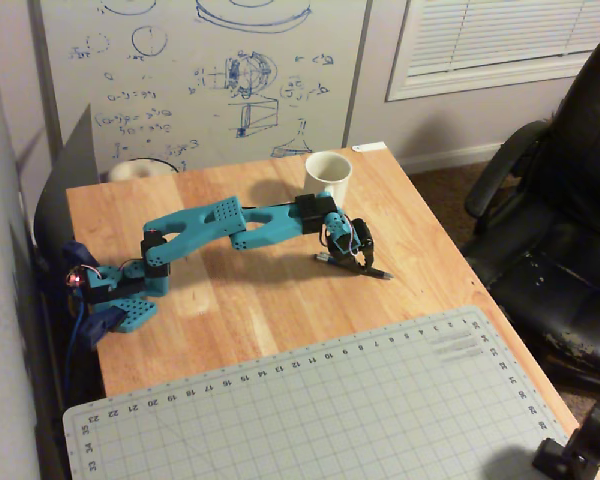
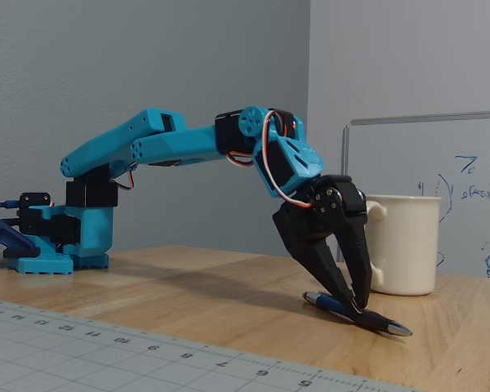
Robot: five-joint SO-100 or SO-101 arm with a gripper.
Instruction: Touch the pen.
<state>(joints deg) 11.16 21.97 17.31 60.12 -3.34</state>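
Note:
The pen (image 2: pixel 384 323) lies flat on the wooden table, blue barrel with a dark, silvery tip. In the overhead view the pen (image 1: pixel 325 259) lies just in front of the white mug. My gripper (image 2: pixel 359 308) points down with its black fingers (image 2: pixel 314 249) drawn together at the tips. The tips rest on the middle of the pen's barrel. It is not lifted. In the overhead view the gripper (image 1: pixel 360 262) covers the pen's middle.
A white mug (image 1: pixel 328 178) stands just behind the gripper, close to the fingers in the fixed view (image 2: pixel 404 245). The arm's blue base (image 1: pixel 120 295) is at the table's left. A grey cutting mat (image 1: pixel 310 410) covers the front. An office chair (image 1: pixel 560 230) is to the right.

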